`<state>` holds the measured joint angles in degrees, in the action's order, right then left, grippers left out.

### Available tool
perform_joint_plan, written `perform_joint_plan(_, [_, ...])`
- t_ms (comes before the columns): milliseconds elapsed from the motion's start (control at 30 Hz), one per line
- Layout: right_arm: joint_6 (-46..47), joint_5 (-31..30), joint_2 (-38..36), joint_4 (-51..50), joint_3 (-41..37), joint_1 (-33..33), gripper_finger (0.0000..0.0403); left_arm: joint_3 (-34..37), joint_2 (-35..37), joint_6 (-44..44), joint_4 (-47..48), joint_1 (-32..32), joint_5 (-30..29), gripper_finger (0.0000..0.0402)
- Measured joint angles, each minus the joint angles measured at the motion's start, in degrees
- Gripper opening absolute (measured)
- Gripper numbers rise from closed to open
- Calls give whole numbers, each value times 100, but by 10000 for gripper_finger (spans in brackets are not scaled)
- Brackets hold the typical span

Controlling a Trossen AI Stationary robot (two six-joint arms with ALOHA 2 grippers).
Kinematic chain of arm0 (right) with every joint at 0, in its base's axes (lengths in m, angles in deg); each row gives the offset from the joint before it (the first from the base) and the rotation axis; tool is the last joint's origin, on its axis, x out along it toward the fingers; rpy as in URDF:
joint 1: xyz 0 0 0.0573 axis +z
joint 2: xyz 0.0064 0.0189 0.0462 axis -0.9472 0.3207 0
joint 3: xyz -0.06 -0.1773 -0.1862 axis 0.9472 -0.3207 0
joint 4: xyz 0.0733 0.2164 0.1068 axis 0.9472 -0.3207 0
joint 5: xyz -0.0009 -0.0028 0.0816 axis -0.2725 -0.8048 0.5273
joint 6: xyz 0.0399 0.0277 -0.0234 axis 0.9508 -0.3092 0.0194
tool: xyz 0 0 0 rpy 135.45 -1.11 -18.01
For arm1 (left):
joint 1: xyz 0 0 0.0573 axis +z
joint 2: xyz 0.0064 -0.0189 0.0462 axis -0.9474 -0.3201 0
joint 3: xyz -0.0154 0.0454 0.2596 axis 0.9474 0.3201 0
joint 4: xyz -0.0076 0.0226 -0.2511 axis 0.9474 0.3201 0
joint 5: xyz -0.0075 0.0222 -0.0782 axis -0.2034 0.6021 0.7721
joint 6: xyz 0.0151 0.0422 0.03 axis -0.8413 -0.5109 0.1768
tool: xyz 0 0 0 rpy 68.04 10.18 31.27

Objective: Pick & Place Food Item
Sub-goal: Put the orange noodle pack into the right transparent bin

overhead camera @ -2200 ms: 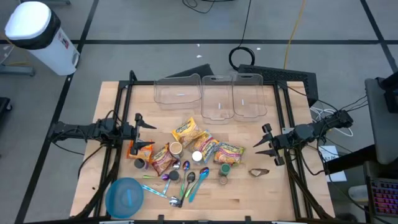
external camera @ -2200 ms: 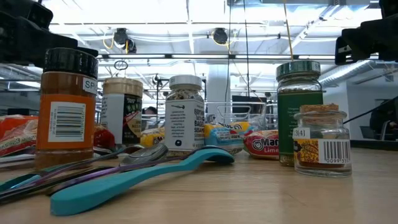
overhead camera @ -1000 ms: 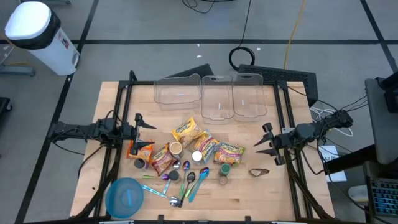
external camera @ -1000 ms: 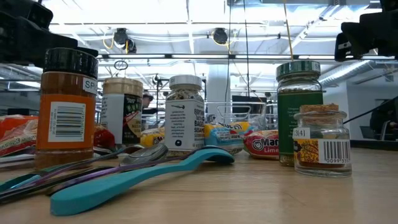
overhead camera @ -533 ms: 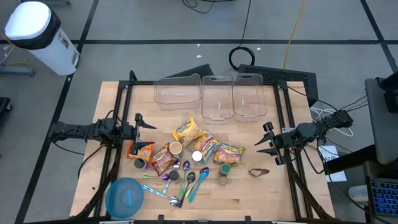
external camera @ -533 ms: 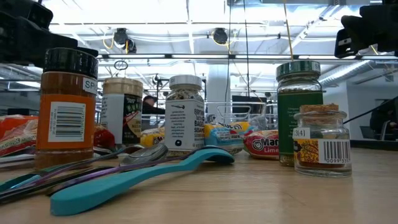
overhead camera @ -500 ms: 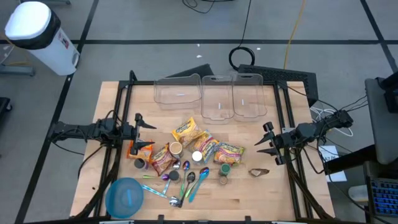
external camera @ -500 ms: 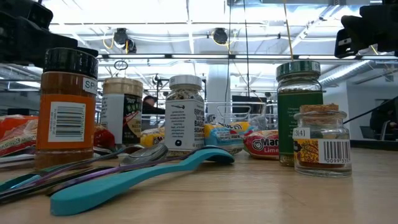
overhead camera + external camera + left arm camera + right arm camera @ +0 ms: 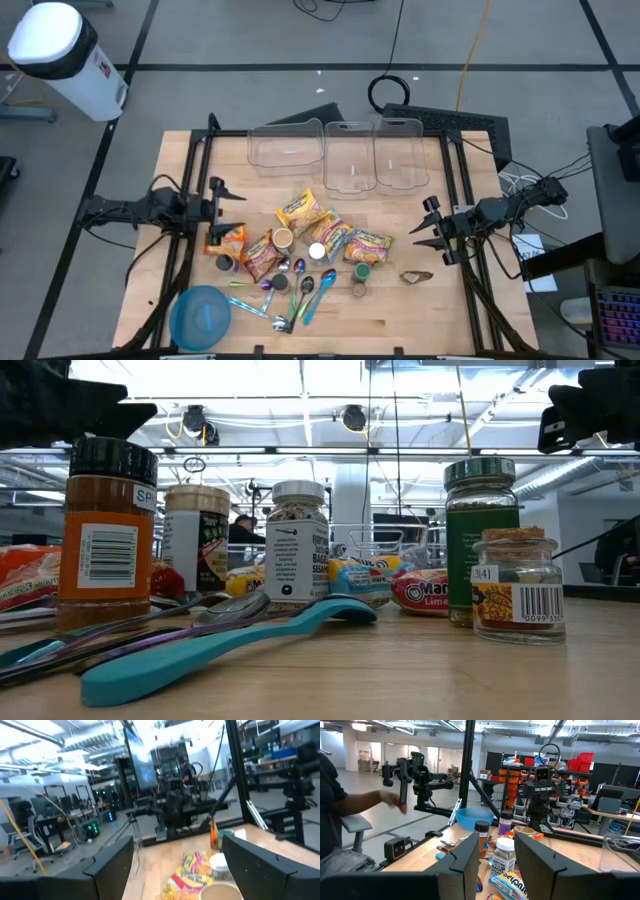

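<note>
Several noodle packets lie flat on the wooden table's middle: a yellow one (image 9: 303,211), one more (image 9: 331,238), a third (image 9: 367,245), a red one (image 9: 262,252) and an orange one (image 9: 228,238). Spice jars (image 9: 317,251) stand upright among them. My left gripper (image 9: 222,205) hovers open at the table's left side, above the orange packet's far edge, its fingers wide apart in the left wrist view (image 9: 177,855). My right gripper (image 9: 420,232) hovers open at the right side, right of the packets, with nothing between its fingers (image 9: 496,855).
Three clear bins (image 9: 350,155) stand along the far edge. Spoons (image 9: 305,295) and a blue bowl (image 9: 203,317) lie at the near left, a small dark object (image 9: 417,275) at the near right. A person's arm (image 9: 365,805) shows beyond the table.
My left gripper has tipped its fingers upward, rolled a little and risen slightly, staying open. The packets and jars have kept their places.
</note>
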<state>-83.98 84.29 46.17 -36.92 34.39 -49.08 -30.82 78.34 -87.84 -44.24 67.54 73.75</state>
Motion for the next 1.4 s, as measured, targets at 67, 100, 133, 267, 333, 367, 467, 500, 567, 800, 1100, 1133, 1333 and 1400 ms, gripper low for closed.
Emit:
perform_joint_plan(67, [0, 0, 0, 0, -1, 0, 116, 0, 2, 138, -164, 0, 2, 310])
perform_joint_plan(100, [-1, 0, 0, 0, -1, 0, 116, 0, 2, 192, -178, 0, -2, 310])
perform_joint_plan(133, [-2, -1, 0, -2, -1, 0, 116, 0, 2, 261, -164, 2, 0, 310])
perform_joint_plan(267, [0, -1, 0, -2, -1, 0, 116, 0, 2, 501, -197, 1, 2, 310])
perform_joint_plan(333, [0, 1, 0, 0, -1, 0, 116, 0, 2, 719, -264, 0, 4, 310])
perform_joint_plan(367, [0, -1, 0, -2, -1, 0, 116, 2, 2, 879, -324, 1, 4, 310])
perform_joint_plan(467, [0, 1, 0, -2, -1, 0, 116, 0, 2, 1628, -434, 0, 9, 310])
perform_joint_plan(500, [-2, 0, 0, -2, -1, 0, 116, 2, 2, 1921, -411, 0, 7, 310])
perform_joint_plan(567, [0, 1, 0, 0, -1, 0, 116, 2, 2, 2436, -343, 2, -12, 310])
perform_joint_plan(800, [0, 0, -1, 0, 0, 0, 116, 9, 2, 2987, 127, 0, -266, 310])
perform_joint_plan(1100, [0, 1, 0, -2, -1, 0, 116, -893, -265, 4381, 2154, -4, -299, 310])
perform_joint_plan(1133, [0, 0, -1, -2, -1, 0, 116, -1140, -405, 4489, 2566, -5, -307, 310])
perform_joint_plan(1333, [0, 1, -2, -2, -1, 0, 116, -2533, -1787, 4852, 4996, -5, -576, 310])
perform_joint_plan(1400, [0, 1, -2, -2, -1, 0, 116, -2816, -2321, 4894, 5621, -5, -590, 310])
